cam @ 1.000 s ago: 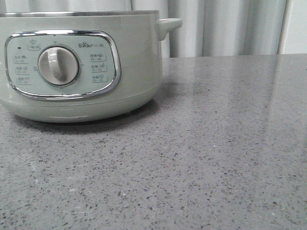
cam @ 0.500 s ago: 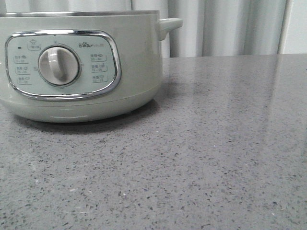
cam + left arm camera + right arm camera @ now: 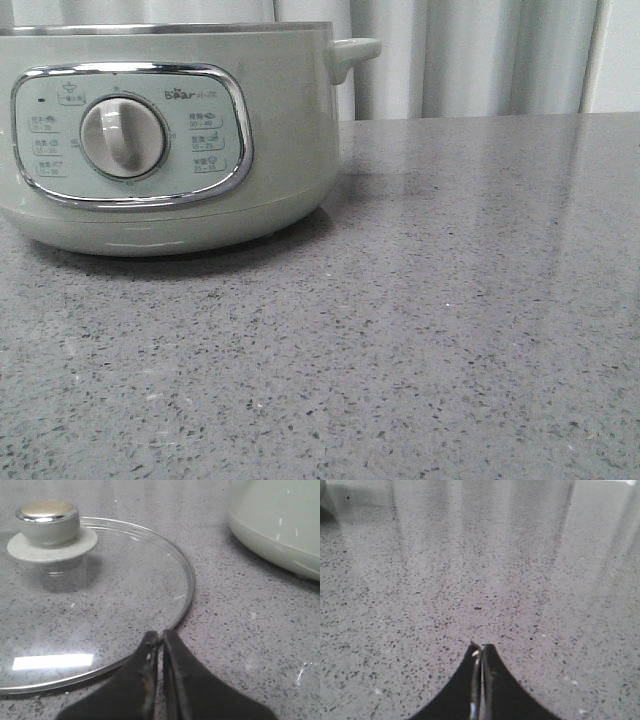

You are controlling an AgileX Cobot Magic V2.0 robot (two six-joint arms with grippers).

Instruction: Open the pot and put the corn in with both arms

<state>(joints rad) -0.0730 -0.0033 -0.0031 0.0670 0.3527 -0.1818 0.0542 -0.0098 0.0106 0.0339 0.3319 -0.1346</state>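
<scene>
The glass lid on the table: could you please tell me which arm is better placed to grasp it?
Left. The left gripper, jaws shut, sits just at the rim of the lid, with the pot nearby; the right gripper faces only table.

A grey speckled stone countertop (image 3: 450,330) fills the near scene. Pale pleated curtains (image 3: 470,55) hang along the far side, their soft reflections streaking the polished surface.
</scene>
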